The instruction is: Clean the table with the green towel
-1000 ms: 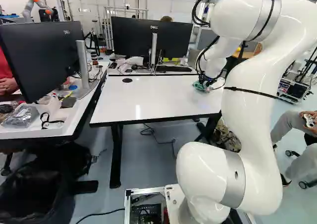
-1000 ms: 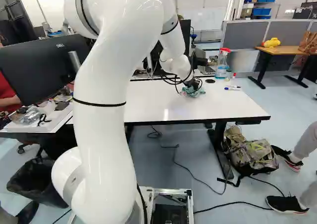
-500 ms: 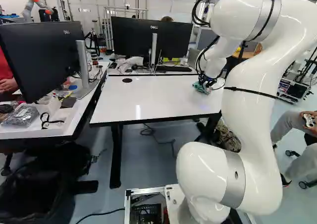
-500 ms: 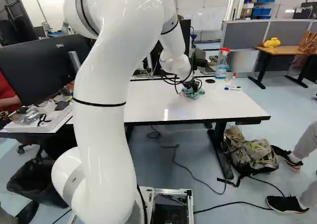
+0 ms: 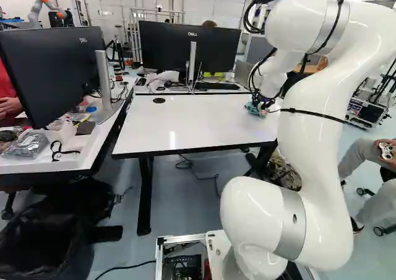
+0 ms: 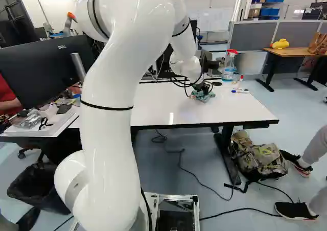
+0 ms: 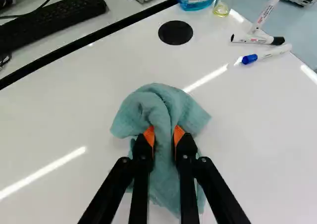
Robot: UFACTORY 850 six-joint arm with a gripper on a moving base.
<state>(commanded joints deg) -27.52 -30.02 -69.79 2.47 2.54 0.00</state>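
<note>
Currently, the black two-finger gripper [image 6: 205, 88] is nearly closed. Its orange pads [image 7: 149, 135] press from two sides on a raised fold of the crumpled blue-green cloth towel [image 7: 161, 102]; the rest of the towel spreads around and beneath the fingertips. The towel is located on the white desk with a black edge [image 6: 230, 106], toward the far side, right of the middle in the right base view.

Ahead of the gripper [image 7: 163, 137], a round black disc [image 7: 175, 32] is set into the desk top. Near the disc is a clear spray bottle with a red head and blue liquid [image 6: 229, 67]. Nearby, a white marker with a blue cap [image 7: 267, 54] and a white marker with a black end [image 7: 257, 39] lie flat; a white marker with a red cap [image 7: 266, 10] stands upright.
</note>
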